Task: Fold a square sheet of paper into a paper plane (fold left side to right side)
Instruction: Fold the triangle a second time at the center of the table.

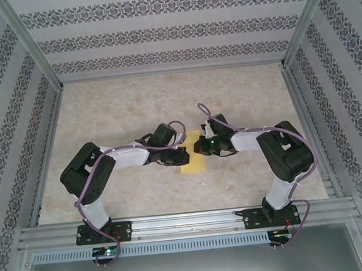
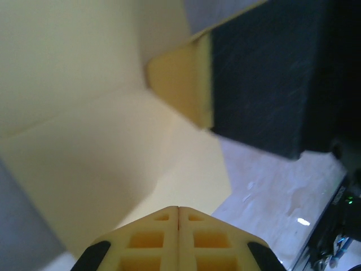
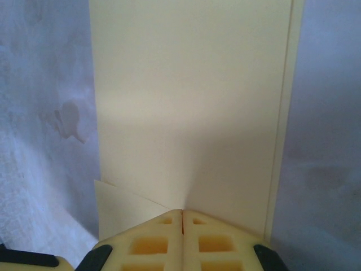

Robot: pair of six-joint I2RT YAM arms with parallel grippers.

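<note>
Yellow and thin, the square sheet of paper [image 1: 193,162] lies on the pale table [image 1: 134,108]. It is about midway between the left and right edges, and closer to the near edge than the far one. It is folded over, so it looks like a tall strip. The left gripper [image 1: 183,155] reaches in from the left and the right gripper [image 1: 200,149] from the right. They meet over the paper.

From the left wrist, the left gripper [image 2: 178,210] has its two fingers pressed together, with just a thin line between them. Its tip sits at the paper [image 2: 84,141], which lies flat beneath it. One finger [image 2: 183,84] of the right gripper is at the paper just beyond.

From the right wrist, the right gripper [image 3: 181,212] is squeezed together too, with its tip at the paper's [image 3: 192,101] near end. A thin second layer peeks out along the right side. A small corner sticks out at the lower left. I cannot tell if either gripper pinches the paper or just presses on it.
</note>
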